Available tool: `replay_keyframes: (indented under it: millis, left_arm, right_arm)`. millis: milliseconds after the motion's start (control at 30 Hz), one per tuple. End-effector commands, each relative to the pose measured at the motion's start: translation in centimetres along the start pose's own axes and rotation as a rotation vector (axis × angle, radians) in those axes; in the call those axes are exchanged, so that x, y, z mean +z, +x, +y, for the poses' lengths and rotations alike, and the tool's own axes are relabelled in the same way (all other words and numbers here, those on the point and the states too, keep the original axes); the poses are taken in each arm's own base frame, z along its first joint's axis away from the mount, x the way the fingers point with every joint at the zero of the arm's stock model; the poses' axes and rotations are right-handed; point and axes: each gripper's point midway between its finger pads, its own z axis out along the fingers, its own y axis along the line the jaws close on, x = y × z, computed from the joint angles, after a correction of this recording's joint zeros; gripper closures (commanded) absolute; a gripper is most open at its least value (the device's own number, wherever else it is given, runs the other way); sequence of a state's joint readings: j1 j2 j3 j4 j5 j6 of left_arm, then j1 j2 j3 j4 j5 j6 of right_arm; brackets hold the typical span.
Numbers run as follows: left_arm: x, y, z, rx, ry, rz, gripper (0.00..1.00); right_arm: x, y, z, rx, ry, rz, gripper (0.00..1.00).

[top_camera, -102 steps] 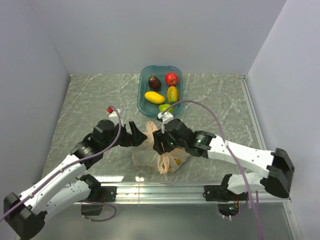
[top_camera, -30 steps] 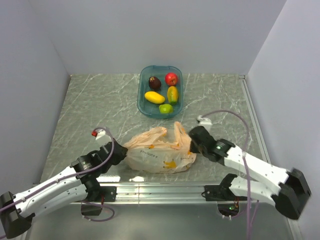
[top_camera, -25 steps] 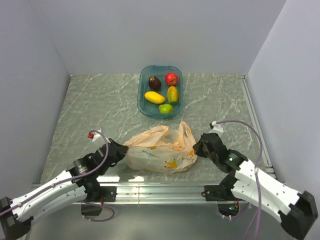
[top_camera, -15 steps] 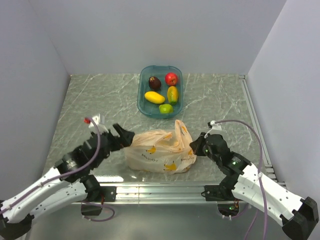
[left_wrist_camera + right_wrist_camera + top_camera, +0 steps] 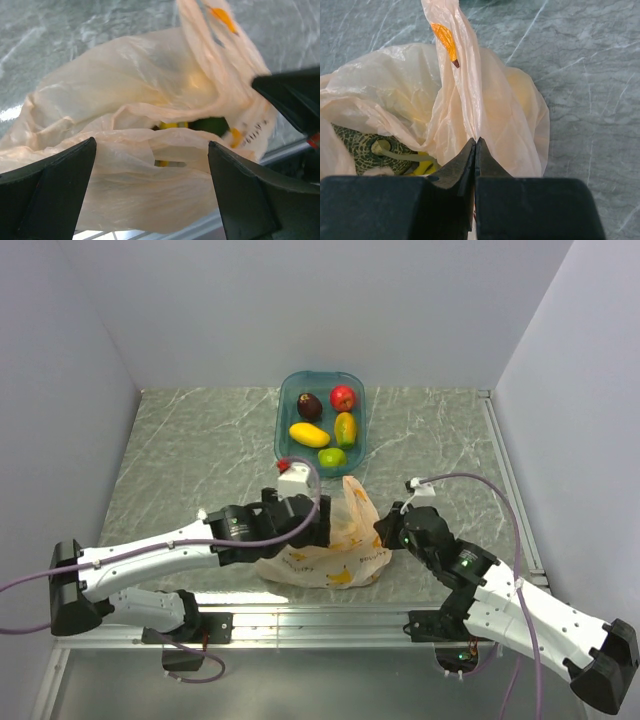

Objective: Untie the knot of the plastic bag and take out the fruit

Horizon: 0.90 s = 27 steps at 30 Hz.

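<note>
The plastic bag lies crumpled near the table's front edge, its mouth gaping. No knot shows; one handle loop stands up on its own. My right gripper is shut, pinching the bag's right side at the foot of that loop. My left gripper hangs open over the bag's left half, jaws wide, with loose plastic between them and nothing gripped. Inside the bag I see the fruit: a netted green melon with a stem and a bit of yellow banana.
A blue tub stands behind the bag with a red apple, a dark purple fruit, a yellow one, an orange-green one and a lime. Walls close in the left, back and right sides.
The left gripper has opened, letting go of the bag's left end, and swung right to hang over the bag. The right gripper stays shut on the bag, barely shifted.
</note>
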<state>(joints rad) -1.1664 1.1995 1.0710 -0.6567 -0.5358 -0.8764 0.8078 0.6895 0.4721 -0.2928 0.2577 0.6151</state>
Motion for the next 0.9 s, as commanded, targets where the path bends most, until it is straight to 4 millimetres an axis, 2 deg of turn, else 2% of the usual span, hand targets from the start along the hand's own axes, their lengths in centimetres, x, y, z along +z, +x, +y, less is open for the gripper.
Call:
replay_keyframes:
  millis: [0,133,200,333,400,433,467,533,567,633,667,733,767,833,867]
  left_arm:
    - [-3.0,-3.4,-3.3,0.109,0.086,-0.099,0.01]
    - [-2.4,-2.1,-4.7,0.232,0.126,-0.056,0.01]
    - [-1.4,-0.7,-3.9,0.251,0.071,-0.014,0.01]
    - [0.1,1.5,0.6,0.23,-0.137,0.008,0.03]
    - [0.3,3.3,3.4,0.165,-0.232,0.024,0.1]
    - [0.1,3.7,4.2,0.126,-0.247,0.02,0.14]
    - [0.3,5.0,5.5,0.07,-0.278,0.031,0.23]
    - [-0.3,5.8,6.4,-0.007,-0.26,0.033,0.3]
    - [-0.1,7.4,7.3,-0.052,-0.268,0.059,0.35]
    - [-0.4,7.9,7.1,-0.155,-0.207,0.055,0.41]
    - [-0.2,9.3,8.2,-0.168,-0.216,0.074,0.49]
    - [-0.4,9.4,8.6,-0.234,-0.189,0.057,0.62]
    - [-0.2,10.1,9.6,-0.264,-0.206,0.055,0.77]
    - [-0.3,9.6,10.4,-0.313,-0.207,0.02,0.94]
    - [-0.2,9.8,11.0,-0.32,-0.218,0.012,0.99]
  right_arm:
    - [-0.4,-2.2,1.0,-0.01,-0.008,-0.062,1.0]
    - [-0.2,-1.8,0.9,-0.02,0.002,-0.05,1.0]
    - [-0.1,-1.5,0.7,-0.009,0.013,-0.043,1.0]
    - [-0.1,0.0,-0.8,0.036,0.068,-0.015,1.0]
    - [-0.2,1.0,-1.5,0.062,0.085,-0.001,1.0]
    - [-0.3,1.6,-1.9,0.095,0.101,0.013,1.0]
    - [-0.5,1.8,-2.1,0.115,0.099,0.012,1.0]
    - [-0.6,3.4,-2.5,0.152,0.098,0.053,0.97]
    - [-0.7,3.7,-2.4,0.165,0.084,0.057,0.97]
    - [-0.7,5.2,-2.7,0.194,0.079,0.091,0.96]
    - [-0.7,5.7,-2.5,0.209,0.062,0.109,0.96]
    - [-0.6,6.9,-2.6,0.226,0.052,0.142,0.96]
    - [-0.6,7.5,-2.8,0.225,0.052,0.16,0.96]
    - [-0.7,8.1,-3.2,0.211,0.073,0.181,0.96]
    - [-0.7,8.0,-3.2,0.21,0.077,0.182,0.96]
